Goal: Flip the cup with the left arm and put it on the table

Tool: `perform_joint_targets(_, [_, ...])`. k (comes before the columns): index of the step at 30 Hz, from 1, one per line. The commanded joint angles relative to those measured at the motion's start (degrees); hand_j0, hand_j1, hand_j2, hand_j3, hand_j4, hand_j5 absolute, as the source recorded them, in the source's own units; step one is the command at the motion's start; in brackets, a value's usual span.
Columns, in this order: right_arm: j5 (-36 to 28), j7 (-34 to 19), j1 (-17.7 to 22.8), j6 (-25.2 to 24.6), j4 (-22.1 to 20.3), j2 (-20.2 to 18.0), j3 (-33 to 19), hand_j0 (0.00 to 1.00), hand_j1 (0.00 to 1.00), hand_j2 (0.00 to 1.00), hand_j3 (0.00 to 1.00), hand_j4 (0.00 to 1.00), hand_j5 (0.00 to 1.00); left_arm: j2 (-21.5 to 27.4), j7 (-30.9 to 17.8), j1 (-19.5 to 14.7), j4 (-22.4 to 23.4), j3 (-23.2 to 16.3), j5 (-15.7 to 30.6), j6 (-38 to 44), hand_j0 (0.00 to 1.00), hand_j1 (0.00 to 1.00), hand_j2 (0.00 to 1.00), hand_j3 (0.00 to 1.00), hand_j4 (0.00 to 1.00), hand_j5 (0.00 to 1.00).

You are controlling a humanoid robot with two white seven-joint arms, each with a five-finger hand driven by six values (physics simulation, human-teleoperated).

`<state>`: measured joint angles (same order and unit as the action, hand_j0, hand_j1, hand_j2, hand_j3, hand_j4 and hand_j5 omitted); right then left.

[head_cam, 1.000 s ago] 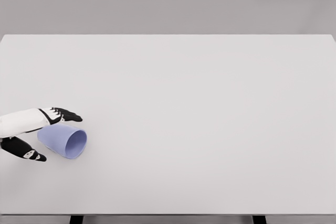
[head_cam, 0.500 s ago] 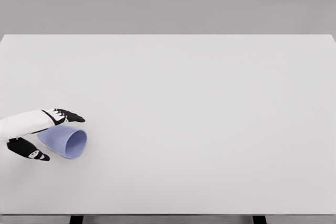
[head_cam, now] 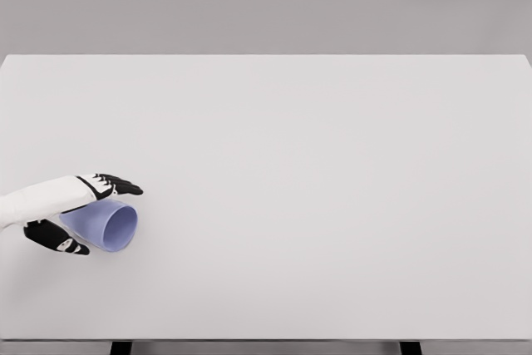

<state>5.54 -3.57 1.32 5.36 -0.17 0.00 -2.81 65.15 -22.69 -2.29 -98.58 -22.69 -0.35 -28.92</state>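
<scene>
cup (head_cam: 106, 225), pale blue, lies on its side near the table's (head_cam: 332, 205) left front corner, mouth facing right. the left hand (head_cam: 71, 214) has slid further right over the last second, fingers (head_cam: 120, 185) now past the rim on top and thumb below, straddling it but not yet clamped. nothing else on the table blocks the flip. right arm is out of view.

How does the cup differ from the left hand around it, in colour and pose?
The cup is plain lavender-blue; the left hand is white with black fingers. The cup lies on its side, mouth toward the right; the hand reaches in from the left, fingers above the cup and thumb below. Both sit over the table, near its left edge.
</scene>
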Motion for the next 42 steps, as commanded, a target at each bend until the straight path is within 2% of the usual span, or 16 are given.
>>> perform_joint_targets(1, [0.0, 0.0, 0.0, 0.0, 0.0, 0.0, 0.0, 1.0, 1.0, 1.0, 1.0, 1.0, 1.0, -0.5, 0.0, 0.0, 0.4, 0.0, -0.2, 0.0, 1.0, 1.0, 1.0, 1.0, 1.0, 1.0])
perform_joint_targets(5, [0.0, 0.0, 0.0, 0.0, 0.0, 0.0, 0.0, 1.0, 1.0, 1.0, 1.0, 1.0, 1.0, -1.1, -0.1, 0.0, 0.4, -0.2, -0.5, 0.1, 1.0, 1.0, 1.0, 1.0, 1.0, 1.0])
perform_joint_targets(7, [0.0, 0.0, 0.0, 0.0, 0.0, 0.0, 0.0, 1.0, 1.0, 1.0, 1.0, 1.0, 1.0, -2.0, 0.0, 0.0, 0.8, -0.2, -2.6, 0.2, 1.0, 1.0, 1.0, 1.0, 1.0, 1.0])
perform_joint_targets(13, [0.0, 0.0, 0.0, 0.0, 0.0, 0.0, 0.0, 1.0, 1.0, 1.0, 1.0, 1.0, 1.0, -2.1, 0.0, -0.2, 1.0, -0.3, -2.7, 0.2, 1.0, 1.0, 1.0, 1.0, 1.0, 1.0])
perform_joint_targets(17, [0.0, 0.1, 0.0, 0.0, 0.0, 0.0, 0.0, 1.0, 1.0, 1.0, 1.0, 1.0, 1.0, -2.5, 0.0, -0.3, 1.1, -0.3, -2.8, 0.2, 0.94, 0.94, 0.94, 0.94, 0.94, 0.94])
perform_joint_targets(35, [0.0, 0.0, 0.0, 0.0, 0.0, 0.0, 0.0, 1.0, 1.0, 1.0, 1.0, 1.0, 1.0, -3.2, -0.3, -0.2, 1.0, -1.0, -5.0, 0.2, 0.92, 0.92, 0.92, 0.92, 0.92, 0.92])
perform_joint_targets(39, [0.0, 0.0, 0.0, 0.0, 0.0, 0.0, 0.0, 1.0, 1.0, 1.0, 1.0, 1.0, 1.0, -3.4, -0.3, -0.2, 1.1, -1.1, -5.2, 0.2, 0.84, 0.84, 0.84, 0.84, 0.84, 0.84])
perform_joint_targets(42, [0.0, 0.0, 0.0, 0.0, 0.0, 0.0, 0.0, 1.0, 1.0, 1.0, 1.0, 1.0, 1.0, -3.5, -0.3, -0.2, 1.1, -1.1, -5.2, 0.2, 0.73, 0.73, 0.73, 0.73, 0.73, 0.73])
